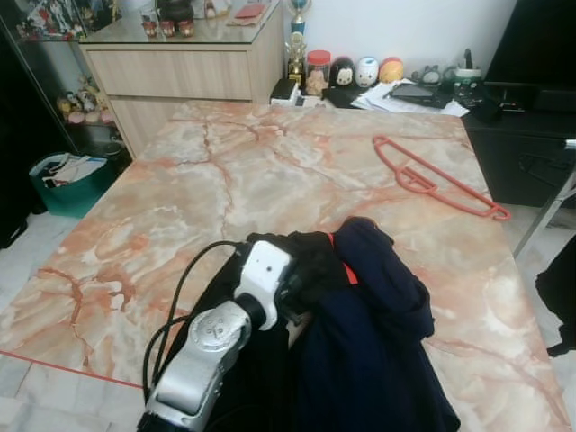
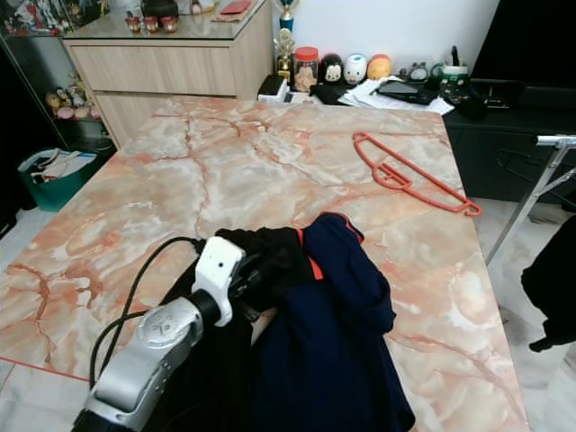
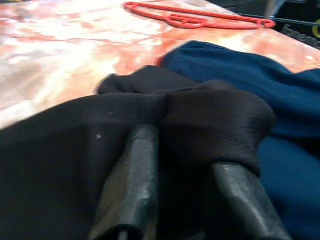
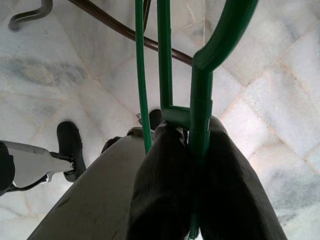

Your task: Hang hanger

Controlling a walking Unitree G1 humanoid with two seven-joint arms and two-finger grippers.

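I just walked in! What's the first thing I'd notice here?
The dark pile of clothes on the near edge of the marble table, with the left tool pushing into the black cloth. Farther back on the right lies a red hanger. The right tool grips a green hanger above the floor.

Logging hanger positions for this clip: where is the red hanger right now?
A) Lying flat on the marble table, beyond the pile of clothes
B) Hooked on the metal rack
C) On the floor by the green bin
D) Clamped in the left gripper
A: the red hanger lies flat on the marble table, apart from the dark clothes nearer the robot.
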